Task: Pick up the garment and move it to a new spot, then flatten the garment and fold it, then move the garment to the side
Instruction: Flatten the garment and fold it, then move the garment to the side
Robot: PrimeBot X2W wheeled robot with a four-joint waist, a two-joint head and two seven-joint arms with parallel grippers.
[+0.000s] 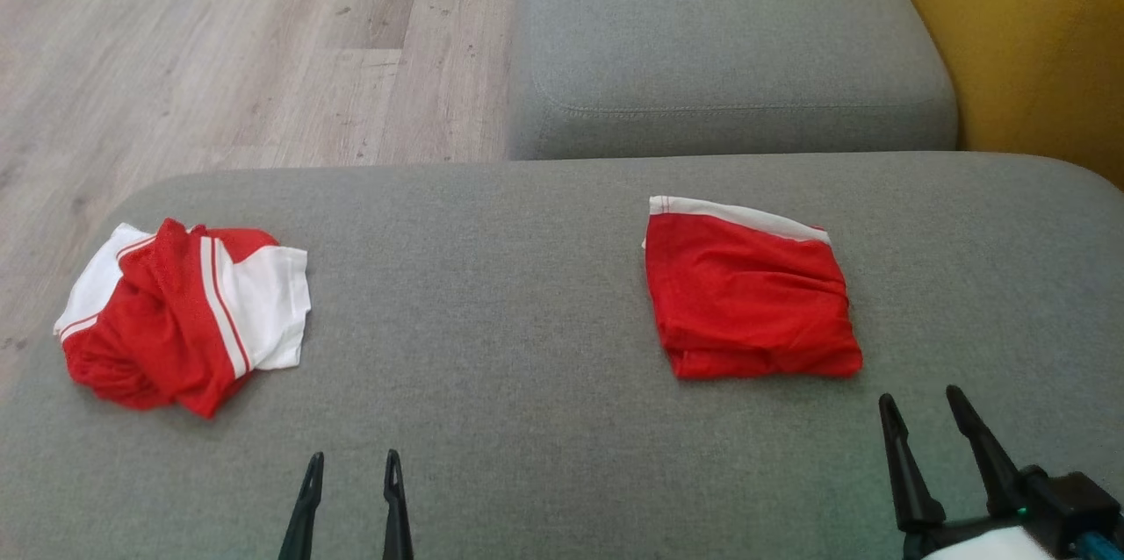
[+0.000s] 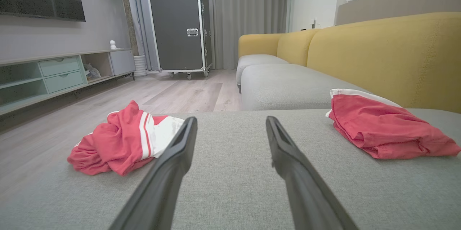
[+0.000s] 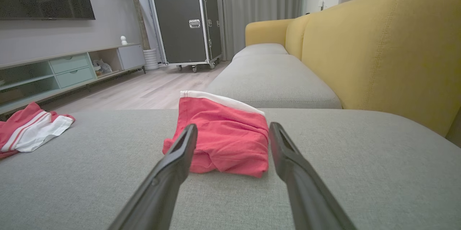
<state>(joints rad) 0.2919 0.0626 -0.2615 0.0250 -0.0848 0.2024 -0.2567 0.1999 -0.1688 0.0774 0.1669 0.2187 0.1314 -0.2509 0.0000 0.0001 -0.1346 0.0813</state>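
Grey cushion (image 1: 492, 297) carries two pieces of clothing. Near its left edge lies the crumpled garment (image 1: 176, 323), red mesh with white panels and white stripes, bunched in a heap. Toward the right edge sits the folded garment (image 1: 746, 297), red with a white band along its far side. Left gripper (image 1: 354, 455) and right gripper (image 1: 919, 395) hover at the near edge, jaws released, holding nothing.

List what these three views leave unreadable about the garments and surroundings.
- Crumpled red-and-white garment: right wrist view, cut off by the left edge; left wrist view, corner behind a finger of the left gripper.
- Folded red garment: right wrist view, parts behind fingers of the right gripper.
- Small white object on the cabinet: too small to identify.
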